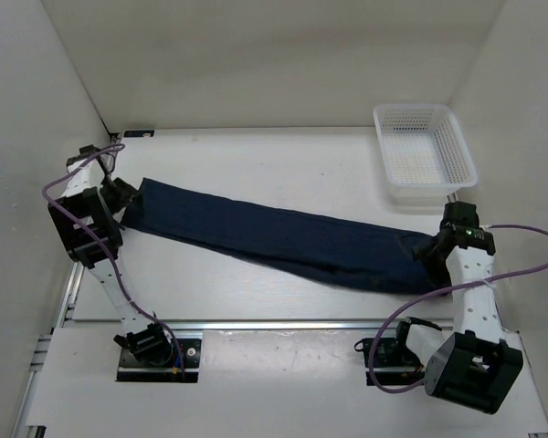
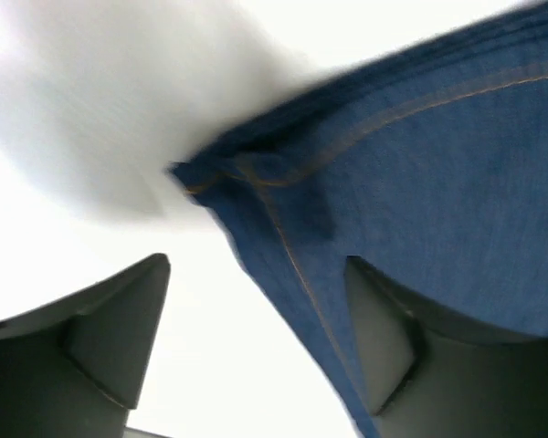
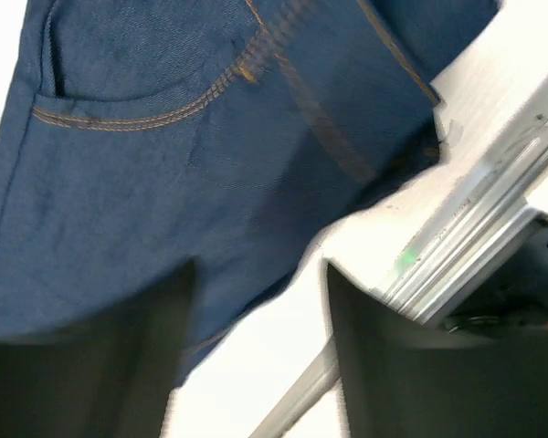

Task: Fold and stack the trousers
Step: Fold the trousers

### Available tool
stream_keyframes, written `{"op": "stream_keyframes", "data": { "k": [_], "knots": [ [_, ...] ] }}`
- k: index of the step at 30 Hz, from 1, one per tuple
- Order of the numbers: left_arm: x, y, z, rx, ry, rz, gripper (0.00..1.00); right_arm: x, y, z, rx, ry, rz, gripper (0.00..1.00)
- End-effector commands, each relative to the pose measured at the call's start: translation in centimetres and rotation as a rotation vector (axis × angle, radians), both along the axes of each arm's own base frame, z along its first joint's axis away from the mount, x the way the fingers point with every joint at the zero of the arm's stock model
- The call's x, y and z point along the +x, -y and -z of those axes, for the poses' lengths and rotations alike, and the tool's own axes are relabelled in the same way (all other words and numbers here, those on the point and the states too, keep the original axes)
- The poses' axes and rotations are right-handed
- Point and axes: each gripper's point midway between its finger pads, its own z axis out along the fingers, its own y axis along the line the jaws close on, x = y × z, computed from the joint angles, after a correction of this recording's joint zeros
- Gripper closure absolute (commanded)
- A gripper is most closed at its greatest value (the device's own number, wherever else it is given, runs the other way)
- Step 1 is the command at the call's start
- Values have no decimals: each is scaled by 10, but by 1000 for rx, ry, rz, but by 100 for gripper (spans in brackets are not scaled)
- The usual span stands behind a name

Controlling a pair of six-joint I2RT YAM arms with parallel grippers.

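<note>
The trousers point(image 1: 283, 239), dark navy denim, lie stretched in a long band from far left to near right across the table. My left gripper point(image 1: 126, 196) is at their left end. In the left wrist view the hem point(image 2: 420, 164) with orange stitching runs past the right finger point(image 2: 393, 347), and the left gripper point(image 2: 256, 338) stands open with white table showing in the gap. My right gripper point(image 1: 436, 248) is at the waist end. In the right wrist view a stitched pocket point(image 3: 164, 164) is visible, and the right gripper point(image 3: 256, 365) is open, gripping nothing.
A white mesh basket point(image 1: 423, 151) stands at the back right. A metal rail point(image 1: 283, 324) runs along the near table edge and also appears in the right wrist view as a rail point(image 3: 475, 228). White walls close in the left, back and right.
</note>
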Motion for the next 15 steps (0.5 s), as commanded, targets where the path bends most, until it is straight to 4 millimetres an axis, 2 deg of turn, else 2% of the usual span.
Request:
{"op": "stream_keyframes", "data": {
  "k": [1, 2, 4, 5, 7, 8, 11, 13, 14, 15],
  "knots": [
    [-2, -32, -42, 130, 94, -59, 8, -11, 12, -13, -73, -15, 6, 31],
    [-8, -37, -38, 134, 78, -73, 0, -12, 15, -20, -92, -3, 12, 26],
    [-11, -36, -39, 135, 76, -62, 0, -14, 14, -31, -94, 6, 13, 22],
    [-11, -36, -39, 135, 76, -62, 2, -12, 15, -36, -99, 25, 14, 22],
    [-11, -35, -39, 127, 79, -60, 11, -8, 14, -42, -96, 47, 11, 22],
    [-10, -34, -39, 125, 80, -69, 14, -1, 13, -50, -96, 78, -18, 22],
    [-11, -34, -27, 114, 59, -80, 14, 23, 3, -67, -63, 158, -135, 22],
    [-9, -31, -17, 92, 50, -76, 15, 34, -2, -72, -35, 170, -187, 22],
    [-3, -27, -9, 77, 40, -62, 21, 40, -4, -76, -28, 185, -208, 22],
    [3, -22, -6, 77, 41, -47, 21, 45, -6, -83, -20, 205, -232, 22]
  ]
}}
